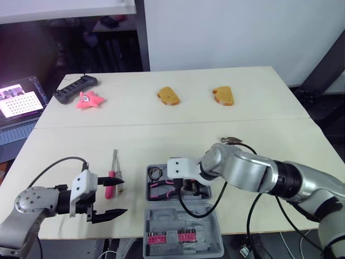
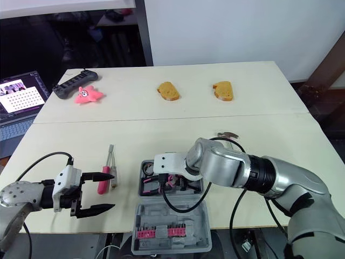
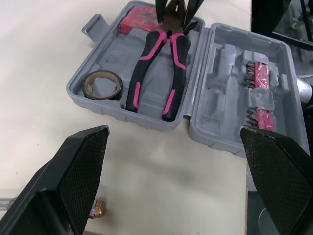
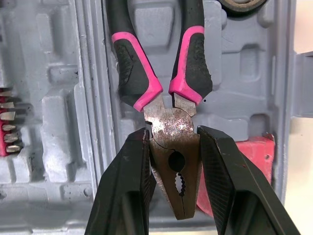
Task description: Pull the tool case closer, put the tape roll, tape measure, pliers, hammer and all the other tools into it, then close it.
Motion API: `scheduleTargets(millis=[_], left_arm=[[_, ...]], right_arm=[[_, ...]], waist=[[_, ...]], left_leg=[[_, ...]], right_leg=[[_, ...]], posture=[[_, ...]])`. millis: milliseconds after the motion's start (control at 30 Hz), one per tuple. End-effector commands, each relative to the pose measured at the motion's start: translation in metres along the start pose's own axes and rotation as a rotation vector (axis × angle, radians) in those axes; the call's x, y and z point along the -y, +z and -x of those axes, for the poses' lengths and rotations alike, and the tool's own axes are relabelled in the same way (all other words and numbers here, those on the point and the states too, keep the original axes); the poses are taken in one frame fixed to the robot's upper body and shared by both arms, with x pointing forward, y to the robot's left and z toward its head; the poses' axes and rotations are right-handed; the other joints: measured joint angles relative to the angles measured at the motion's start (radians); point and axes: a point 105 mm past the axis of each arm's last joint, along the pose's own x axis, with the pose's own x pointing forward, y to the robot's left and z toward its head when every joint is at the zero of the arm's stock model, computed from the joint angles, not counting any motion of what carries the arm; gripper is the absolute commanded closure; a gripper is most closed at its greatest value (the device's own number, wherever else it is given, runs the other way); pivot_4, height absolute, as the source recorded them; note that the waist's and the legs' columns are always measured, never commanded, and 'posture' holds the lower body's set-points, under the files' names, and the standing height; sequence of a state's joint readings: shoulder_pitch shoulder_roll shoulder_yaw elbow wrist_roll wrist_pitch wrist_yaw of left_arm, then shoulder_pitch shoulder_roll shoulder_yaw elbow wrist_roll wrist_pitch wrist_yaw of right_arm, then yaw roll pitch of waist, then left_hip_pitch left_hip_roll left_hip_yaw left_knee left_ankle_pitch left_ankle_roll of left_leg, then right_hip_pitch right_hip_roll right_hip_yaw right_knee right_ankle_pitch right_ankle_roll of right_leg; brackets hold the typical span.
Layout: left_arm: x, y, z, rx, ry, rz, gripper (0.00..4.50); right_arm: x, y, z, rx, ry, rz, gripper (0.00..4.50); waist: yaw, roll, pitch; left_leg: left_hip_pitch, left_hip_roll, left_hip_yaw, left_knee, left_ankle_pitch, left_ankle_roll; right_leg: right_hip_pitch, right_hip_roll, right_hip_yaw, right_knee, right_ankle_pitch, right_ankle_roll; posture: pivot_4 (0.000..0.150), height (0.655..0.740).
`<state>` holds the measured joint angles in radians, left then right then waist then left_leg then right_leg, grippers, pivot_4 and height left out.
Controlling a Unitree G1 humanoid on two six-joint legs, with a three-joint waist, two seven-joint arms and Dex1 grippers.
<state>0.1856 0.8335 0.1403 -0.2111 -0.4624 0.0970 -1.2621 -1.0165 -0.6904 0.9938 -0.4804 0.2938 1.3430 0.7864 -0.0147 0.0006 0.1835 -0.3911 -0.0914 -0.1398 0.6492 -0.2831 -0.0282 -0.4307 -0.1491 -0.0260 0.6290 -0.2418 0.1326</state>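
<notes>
The grey tool case [image 1: 211, 244] lies open at the table's front edge, lid toward me with a pink bit strip [image 1: 172, 237]. In its tray lie the tape roll [image 3: 102, 84], a red tape measure [image 3: 139, 19] and the pink-and-black pliers [image 4: 188, 63]. My right gripper [image 4: 172, 134] is shut on the pliers' metal head, handles resting over the tray. My left gripper [image 1: 113, 197] stands open, left of the case, holding nothing. A pink-handled screwdriver [image 1: 110, 183] and a slim metal tool [image 1: 115, 162] lie beside it. The hammer [image 1: 229, 140] lies behind my right arm.
Two bread pieces [image 1: 168, 96] [image 1: 223, 95], a pink star toy [image 1: 89, 100] and a black controller [image 1: 75, 88] lie on the far half of the table. A laptop [image 1: 19, 105] stands off the left edge. Black cables loop around my right arm.
</notes>
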Motion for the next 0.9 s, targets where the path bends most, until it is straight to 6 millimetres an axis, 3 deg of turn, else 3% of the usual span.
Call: scheduleTargets(millis=[33,200,433,467,700,800,900], left_arm=[[-0.003,0.006,0.001,0.015,0.012,-0.032,0.00],[-0.005,0.005,0.001,0.015,0.017,-0.033,0.00],[-0.006,0.003,0.000,0.015,0.022,-0.033,0.00],[-0.006,0.003,0.000,0.015,0.023,-0.034,0.00],[-0.009,0.003,0.000,0.019,0.029,-0.040,0.00],[-0.010,0.003,0.000,0.022,0.032,-0.042,0.00],[-0.010,0.004,0.000,0.023,0.033,-0.044,0.00]], right_arm=[[0.001,0.006,0.000,0.021,-0.024,0.007,3.53],[-0.003,0.001,-0.007,0.012,-0.012,-0.015,3.53],[-0.004,-0.003,-0.013,0.036,-0.012,-0.064,0.08],[-0.004,-0.003,-0.012,0.046,-0.011,-0.073,0.02],[-0.001,0.019,0.004,0.230,0.006,-0.104,0.02],[-0.004,0.031,0.005,0.362,0.020,-0.131,0.89],[-0.001,0.033,0.001,0.438,-0.030,-0.131,2.23]], waist=[[0.000,0.000,0.000],[-0.001,0.000,0.000],[-0.001,0.000,-0.001],[-0.001,0.000,-0.001],[0.000,-0.001,-0.001],[0.000,-0.001,-0.001],[0.000,-0.001,-0.001]], left_leg=[[0.000,0.000,0.000,0.000,0.000,0.000],[0.000,0.000,0.000,0.000,0.000,0.000],[0.000,0.000,0.000,0.000,0.001,-0.002],[0.000,0.000,0.000,0.000,0.001,-0.002],[0.000,0.000,0.000,0.000,0.001,-0.002],[0.000,0.000,0.000,0.000,0.001,-0.002],[0.000,0.000,0.000,0.001,0.001,-0.002]], right_leg=[[0.000,0.000,0.000,0.000,0.000,0.000],[0.000,0.000,0.000,0.000,0.000,0.000],[0.000,0.000,0.000,0.000,0.000,0.000],[0.000,0.000,0.000,0.001,0.000,0.000],[0.000,0.000,0.000,0.001,0.000,0.000],[0.000,0.000,0.000,0.001,0.000,0.000],[0.000,0.000,0.000,0.001,0.000,0.000]], posture=[[0.150,0.7400],[0.150,0.7400],[0.150,0.7400],[0.150,0.7400],[0.150,0.7400],[0.150,0.7400],[0.150,0.7400]])
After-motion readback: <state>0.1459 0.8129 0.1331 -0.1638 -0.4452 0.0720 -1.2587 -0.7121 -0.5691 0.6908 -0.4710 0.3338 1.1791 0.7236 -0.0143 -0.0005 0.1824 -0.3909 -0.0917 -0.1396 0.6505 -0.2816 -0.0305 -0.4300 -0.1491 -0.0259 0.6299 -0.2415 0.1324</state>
